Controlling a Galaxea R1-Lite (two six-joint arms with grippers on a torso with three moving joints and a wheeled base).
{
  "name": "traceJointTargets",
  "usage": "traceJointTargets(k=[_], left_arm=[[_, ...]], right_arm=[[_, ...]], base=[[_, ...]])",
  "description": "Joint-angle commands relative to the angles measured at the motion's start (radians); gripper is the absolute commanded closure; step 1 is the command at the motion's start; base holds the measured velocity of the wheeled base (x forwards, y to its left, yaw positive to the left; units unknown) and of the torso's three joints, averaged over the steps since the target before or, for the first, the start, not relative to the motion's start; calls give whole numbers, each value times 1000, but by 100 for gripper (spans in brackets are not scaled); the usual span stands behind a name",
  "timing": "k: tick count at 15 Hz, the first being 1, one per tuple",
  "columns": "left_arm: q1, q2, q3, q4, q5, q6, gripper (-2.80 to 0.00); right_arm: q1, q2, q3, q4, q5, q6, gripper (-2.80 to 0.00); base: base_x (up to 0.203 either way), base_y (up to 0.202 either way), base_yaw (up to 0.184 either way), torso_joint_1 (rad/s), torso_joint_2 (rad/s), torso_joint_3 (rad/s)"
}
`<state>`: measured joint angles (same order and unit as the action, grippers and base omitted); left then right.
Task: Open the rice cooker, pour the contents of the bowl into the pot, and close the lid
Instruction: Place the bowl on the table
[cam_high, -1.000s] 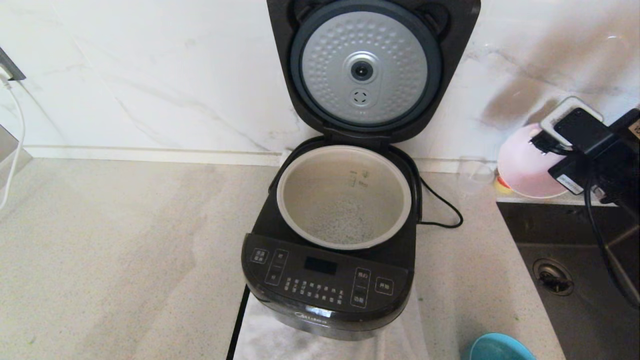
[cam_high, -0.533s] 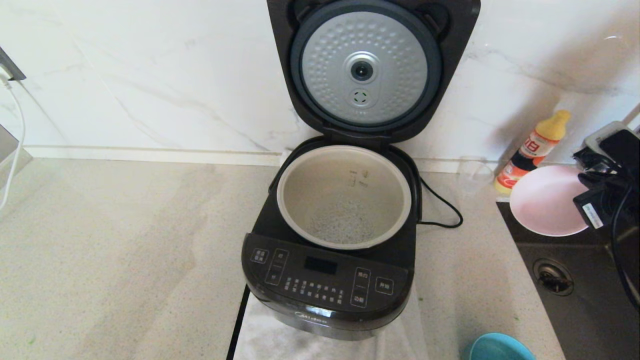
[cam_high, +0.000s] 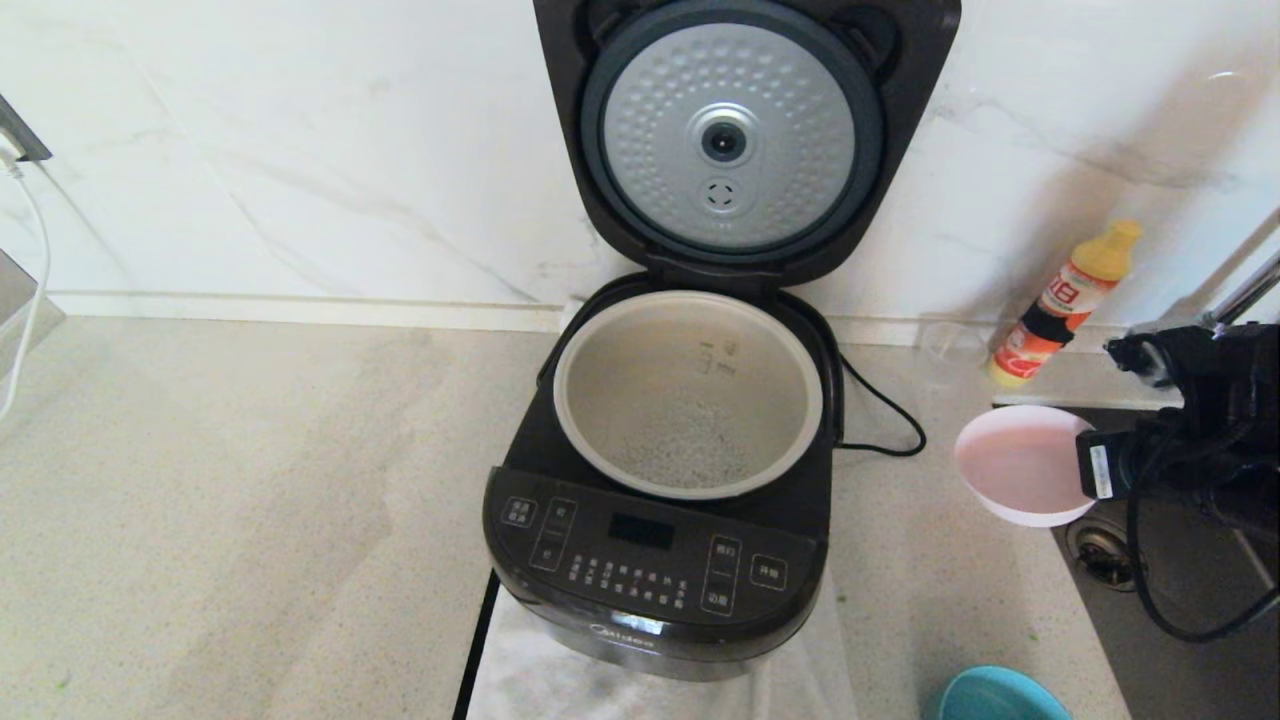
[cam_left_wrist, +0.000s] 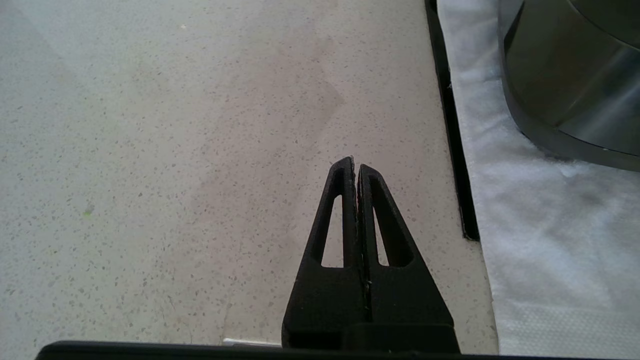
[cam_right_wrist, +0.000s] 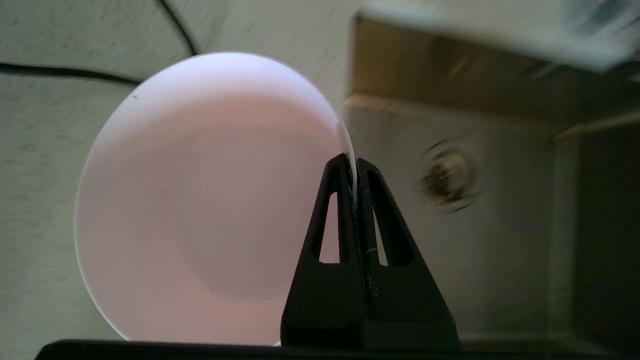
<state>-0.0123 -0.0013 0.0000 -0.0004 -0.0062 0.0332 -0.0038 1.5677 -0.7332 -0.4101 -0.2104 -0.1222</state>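
Note:
The black rice cooker (cam_high: 650, 570) stands in the middle of the counter with its lid (cam_high: 735, 135) raised against the wall, silver dimpled disc facing me. Its pale pot (cam_high: 688, 395) has white grains on the bottom. To its right my right gripper (cam_high: 1085, 470) is shut on the rim of an empty pink bowl (cam_high: 1015, 465), held level at the counter's edge beside the sink; in the right wrist view the right gripper (cam_right_wrist: 354, 165) pinches the bowl (cam_right_wrist: 210, 200). My left gripper (cam_left_wrist: 354, 162) is shut on nothing, low over the counter left of the cooker's base (cam_left_wrist: 570, 75).
A dark sink (cam_high: 1180, 590) with a drain lies at the right. An orange sauce bottle (cam_high: 1065, 300) and a clear cup (cam_high: 950, 350) stand by the wall. A blue bowl (cam_high: 995, 695) sits near the front edge. The cooker's black cord (cam_high: 885, 415) loops to its right. White cloth (cam_left_wrist: 550, 225) lies under the cooker.
My right gripper has carried the pink bowl down and forward from beside the wall, turning it upright; the sauce bottle behind it has come into view. The cooker and left arm have not moved.

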Motion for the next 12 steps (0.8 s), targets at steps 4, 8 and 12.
traceJointTargets(k=[4,8,12], left_arm=[[0,1,2,-1,0,1,0],[0,1,2,-1,0,1,0],[0,1,2,0,0,1,0]], right_arm=[[4,161,-59,17,69,193,0],[11,216,-150,69,97,300,0],[8,267,-202,68,100,344,0]], base=[[0,0,0,0,0,0],[0,0,0,0,0,0],[0,0,0,0,0,0]])
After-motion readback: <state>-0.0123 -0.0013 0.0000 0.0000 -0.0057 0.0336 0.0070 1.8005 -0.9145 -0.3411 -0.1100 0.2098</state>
